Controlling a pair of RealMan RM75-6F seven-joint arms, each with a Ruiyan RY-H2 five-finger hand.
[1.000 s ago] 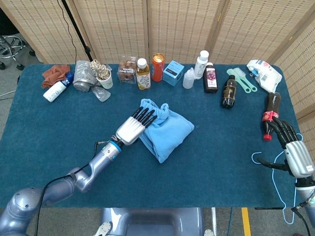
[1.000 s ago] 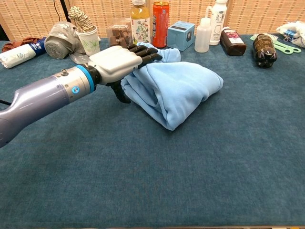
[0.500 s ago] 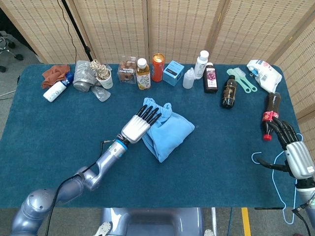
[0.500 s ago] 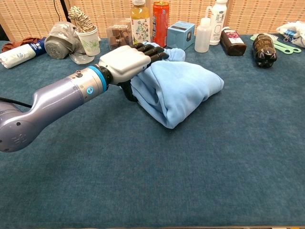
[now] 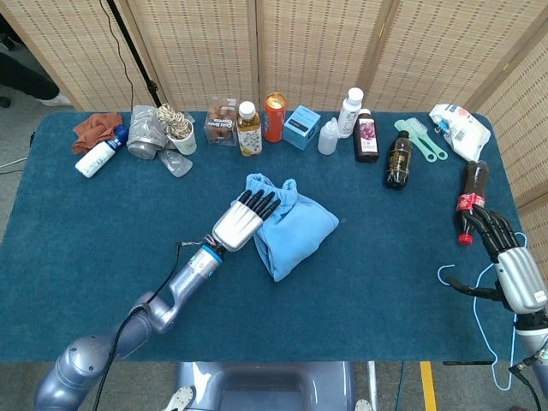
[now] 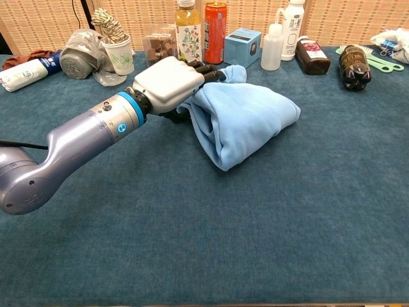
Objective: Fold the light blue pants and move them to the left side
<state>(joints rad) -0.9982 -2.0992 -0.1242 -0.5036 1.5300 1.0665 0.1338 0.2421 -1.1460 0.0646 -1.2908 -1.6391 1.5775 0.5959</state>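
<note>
Fingers of left hand (image 5: 244,222) lie on the folded light blue pants (image 5: 295,228), gripping their left edge, mid-table. Right hand (image 5: 507,248) rests at the table's right edge, loosely spread, holding nothing.

head view looks steeply down over the whole table (image 5: 86,257); chest view low, close, facing its middle

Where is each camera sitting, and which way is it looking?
Head view: sits up high and looks down on the whole blue table; shows the left arm and left hand on the light blue pants, and the right hand at the right edge.
Chest view: sits low at the table's near edge and looks across it toward the bottles; shows only the left arm and left hand.
Both views share the left hand, the pants and the orange can.
</note>
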